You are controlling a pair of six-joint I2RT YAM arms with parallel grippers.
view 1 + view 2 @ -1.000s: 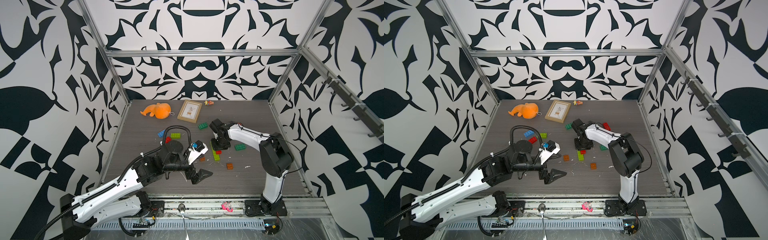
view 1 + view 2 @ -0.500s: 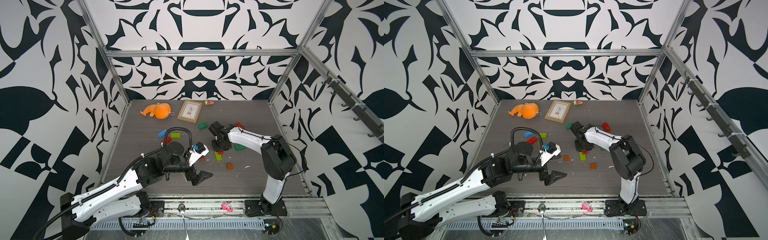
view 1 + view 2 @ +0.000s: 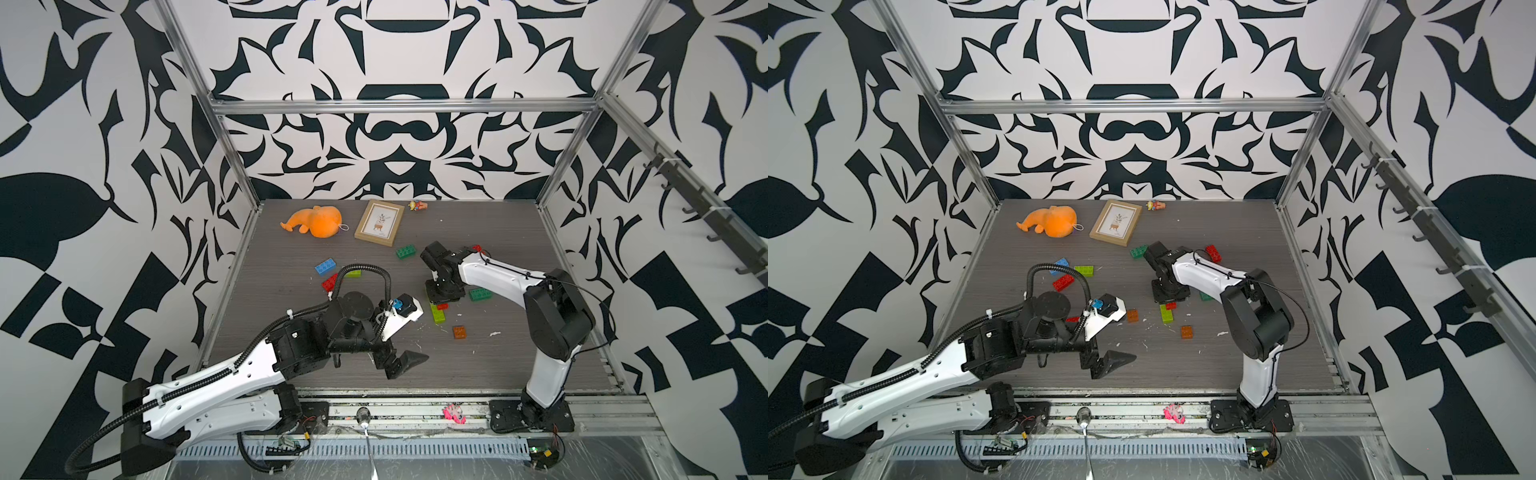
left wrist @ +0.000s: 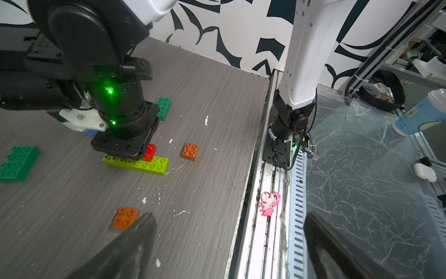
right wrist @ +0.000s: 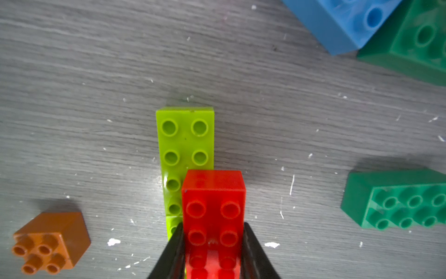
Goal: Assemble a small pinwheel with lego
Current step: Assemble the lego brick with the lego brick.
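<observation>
My right gripper is shut on a red lego brick, fingers on its two long sides. The red brick lies offset over one stud row of a lime green brick, which lies in line with a second lime one. In both top views the right gripper points straight down on them mid-table. My left gripper is open and holds nothing; it hovers near the table's front edge. An orange-brown brick lies by one left finger, another near the lime bricks.
Dark green bricks lie beside and behind the right gripper. Blue, red and lime bricks sit behind the left arm. An orange plush, a picture frame and a small figure lie at the back.
The right arm's elbow has sunk slightly while its gripper stays over the lime bricks with the red brick. The left gripper has drifted a little toward the table's front edge.
</observation>
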